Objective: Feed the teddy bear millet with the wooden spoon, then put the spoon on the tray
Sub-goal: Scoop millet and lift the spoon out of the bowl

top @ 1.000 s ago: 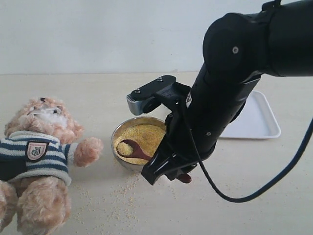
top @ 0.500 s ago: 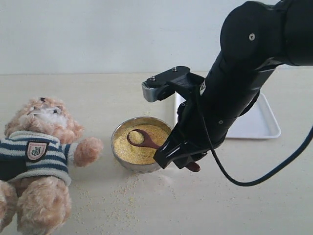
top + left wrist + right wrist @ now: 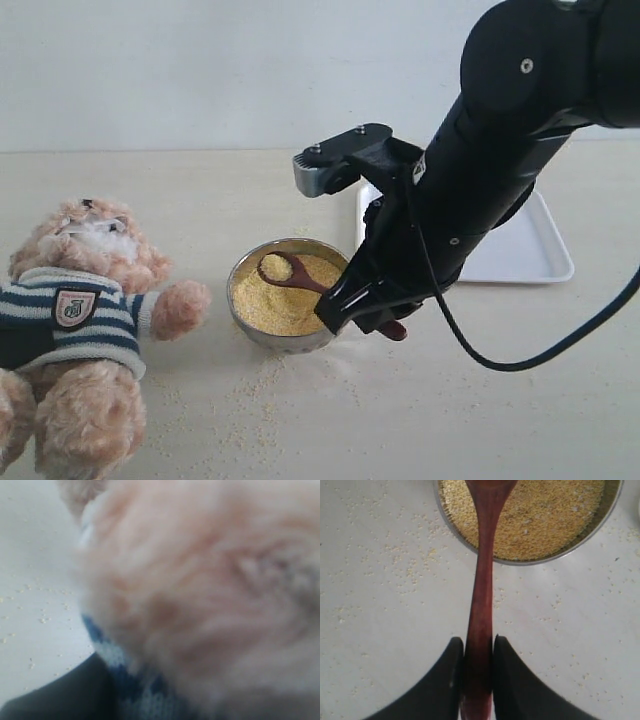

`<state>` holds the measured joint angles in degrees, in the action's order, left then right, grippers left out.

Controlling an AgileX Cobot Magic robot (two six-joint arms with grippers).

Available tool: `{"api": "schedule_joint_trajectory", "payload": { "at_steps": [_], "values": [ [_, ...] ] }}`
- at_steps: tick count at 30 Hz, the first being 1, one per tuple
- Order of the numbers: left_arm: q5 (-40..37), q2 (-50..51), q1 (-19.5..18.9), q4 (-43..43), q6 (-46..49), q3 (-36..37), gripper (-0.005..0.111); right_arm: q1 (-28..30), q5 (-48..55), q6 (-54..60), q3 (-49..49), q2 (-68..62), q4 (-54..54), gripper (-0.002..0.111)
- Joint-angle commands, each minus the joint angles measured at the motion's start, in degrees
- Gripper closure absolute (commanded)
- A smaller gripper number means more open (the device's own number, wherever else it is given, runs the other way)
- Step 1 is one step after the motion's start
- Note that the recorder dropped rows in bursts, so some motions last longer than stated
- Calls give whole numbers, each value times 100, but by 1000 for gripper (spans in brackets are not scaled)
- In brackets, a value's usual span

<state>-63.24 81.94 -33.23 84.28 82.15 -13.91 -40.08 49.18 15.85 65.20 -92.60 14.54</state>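
The teddy bear (image 3: 85, 320) lies at the left in its striped shirt. The steel bowl (image 3: 240, 318) of millet (image 3: 280, 305) stands mid-table. My right gripper (image 3: 365, 310) is shut on the handle of the wooden spoon (image 3: 300, 280), whose small bowl carries grains just above the millet. In the right wrist view the fingers (image 3: 452, 675) clamp the spoon (image 3: 482, 580) over the table, pointing at the millet (image 3: 545, 515). The white tray (image 3: 545, 255) lies behind that arm. The left wrist view is filled with blurred bear fur (image 3: 200, 580); my left gripper (image 3: 160, 700) is pressed into the shirt, one dark finger (image 3: 60, 695) showing.
Loose grains (image 3: 250, 390) are scattered on the table in front of the bowl and beside the bear. The right arm (image 3: 500, 150) hangs over the table's middle and hides part of the tray.
The right gripper has drawn back to the right and risen a little. The spoon's bowl has come up out of the millet with grains in it. The bear has not moved.
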Motion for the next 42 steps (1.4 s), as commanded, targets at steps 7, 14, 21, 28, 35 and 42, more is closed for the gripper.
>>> {"api": "schedule_joint_trajectory", "payload": {
  "at_steps": [7, 14, 21, 28, 35, 42],
  "values": [
    [-159, 2, -21, 83, 56, 1, 102, 7, 357, -7, 9, 205, -104, 108],
    [-170, 2, -21, 83, 56, 1, 102, 7, 660, 136, 9, 205, -67, 108],
    [-170, 2, -21, 83, 56, 1, 102, 7, 562, 131, 9, 205, -61, 108],
    [-170, 2, -21, 83, 56, 1, 102, 7, 485, 123, 9, 229, -85, 108],
    [-170, 2, -21, 83, 56, 1, 102, -363, 249, 132, -4, 276, -303, 108],
    [-170, 2, -21, 83, 56, 1, 102, -374, 464, -92, -114, 276, -319, 108]
  ]
}}
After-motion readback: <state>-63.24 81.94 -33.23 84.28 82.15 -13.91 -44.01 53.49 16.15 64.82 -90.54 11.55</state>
